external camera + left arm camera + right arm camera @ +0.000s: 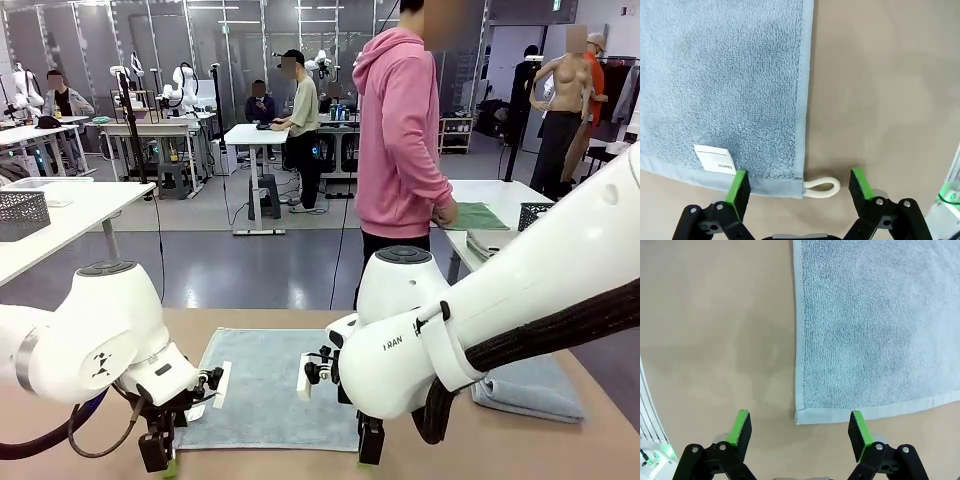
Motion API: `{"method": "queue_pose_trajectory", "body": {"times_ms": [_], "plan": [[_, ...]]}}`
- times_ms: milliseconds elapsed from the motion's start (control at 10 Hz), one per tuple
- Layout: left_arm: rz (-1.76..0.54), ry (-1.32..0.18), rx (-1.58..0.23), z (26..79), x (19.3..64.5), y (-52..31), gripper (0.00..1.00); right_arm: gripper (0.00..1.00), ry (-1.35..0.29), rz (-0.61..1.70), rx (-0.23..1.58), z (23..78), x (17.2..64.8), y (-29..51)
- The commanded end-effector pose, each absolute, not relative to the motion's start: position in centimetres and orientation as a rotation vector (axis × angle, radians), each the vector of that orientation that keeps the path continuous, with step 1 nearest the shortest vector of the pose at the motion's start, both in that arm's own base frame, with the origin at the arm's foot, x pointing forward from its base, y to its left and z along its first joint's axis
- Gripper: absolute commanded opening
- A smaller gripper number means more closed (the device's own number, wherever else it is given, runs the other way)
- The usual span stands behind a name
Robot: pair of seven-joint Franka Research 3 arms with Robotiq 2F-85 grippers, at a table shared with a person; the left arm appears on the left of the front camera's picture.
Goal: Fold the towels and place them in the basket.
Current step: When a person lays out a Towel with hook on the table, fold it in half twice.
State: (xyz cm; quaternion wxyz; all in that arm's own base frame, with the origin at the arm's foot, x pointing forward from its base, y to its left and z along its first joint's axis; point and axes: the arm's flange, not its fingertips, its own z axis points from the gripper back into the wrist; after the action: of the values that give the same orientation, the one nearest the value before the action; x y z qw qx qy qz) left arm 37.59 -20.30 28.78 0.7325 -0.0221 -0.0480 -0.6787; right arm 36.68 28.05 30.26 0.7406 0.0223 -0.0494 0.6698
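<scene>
My left gripper (799,183) is spread wide, nothing between the pads. It hangs over the near left corner of the flat grey-blue towel (725,85). One pad (738,184) sits over the hem beside the white label (714,159). The other is over bare table, just past the white loop (823,186). I cannot tell whether either pad touches.

My right gripper (800,426) is also spread and empty, with the towel's near right corner between its pads.

The towel lies flat in the middle of the tan table (560,450), between both arms. A folded towel (530,386) lies at the right edge.

Across the table a person in a pink hoodie (400,130) stands at a far table with a green towel (478,215) and a dark basket (533,212).
</scene>
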Motion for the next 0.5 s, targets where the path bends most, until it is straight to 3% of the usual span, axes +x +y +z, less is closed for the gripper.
{"method": "queue_pose_trajectory", "body": {"times_ms": [0,100,300,400], "plan": [[-1.492,-0.131,-0.045,27.40,32.04,-17.05,1.00,0.97,-0.087,1.488,0.036,29.16,37.76,28.25],[-1.490,-0.132,-0.051,27.36,32.04,-17.00,1.00,0.97,-0.081,1.479,0.045,28.99,37.85,28.13],[-1.480,-0.124,-0.054,27.40,32.12,-16.93,0.41,0.97,-0.069,1.483,0.049,28.79,38.00,28.33],[-1.473,-0.121,-0.057,27.43,32.15,-16.81,0.13,0.74,-0.064,1.483,0.046,28.84,38.09,28.49]]}}
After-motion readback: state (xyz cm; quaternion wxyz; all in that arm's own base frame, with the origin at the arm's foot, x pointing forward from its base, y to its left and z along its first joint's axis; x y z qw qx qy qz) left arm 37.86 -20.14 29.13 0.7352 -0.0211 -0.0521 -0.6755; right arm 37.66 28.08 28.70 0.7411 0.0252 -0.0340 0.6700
